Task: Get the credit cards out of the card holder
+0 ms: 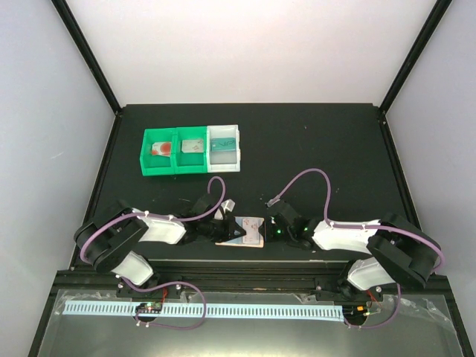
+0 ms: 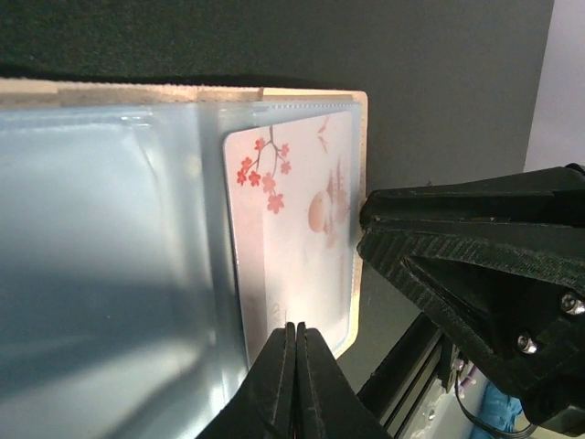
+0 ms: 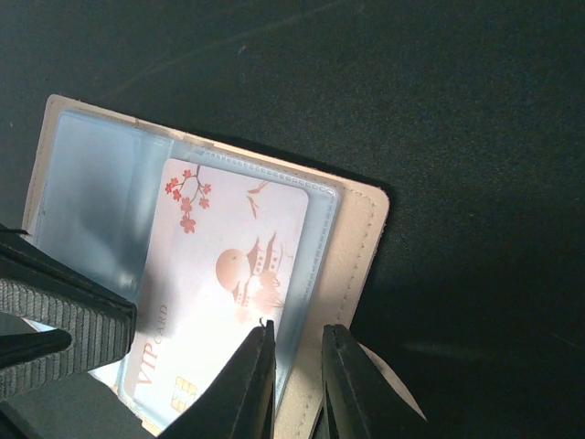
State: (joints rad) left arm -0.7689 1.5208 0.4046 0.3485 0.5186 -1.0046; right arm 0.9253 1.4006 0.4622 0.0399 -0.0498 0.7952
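Note:
The tan card holder lies open on the black table between my two grippers. In the right wrist view its tan border frames blue-grey clear pockets. A pale pink card with red blossoms and "VIP CARD" sits in the right pocket; it also shows in the left wrist view. My left gripper is shut, its tips on the card's near end; I cannot tell whether it pinches anything. My right gripper is slightly open, one tip at the card's edge and one on the tan border.
Two joined green bins and a white bin stand at the back left. They hold a red-pink card, a grey card and a teal card. The table's front rail runs just in front of the wallet.

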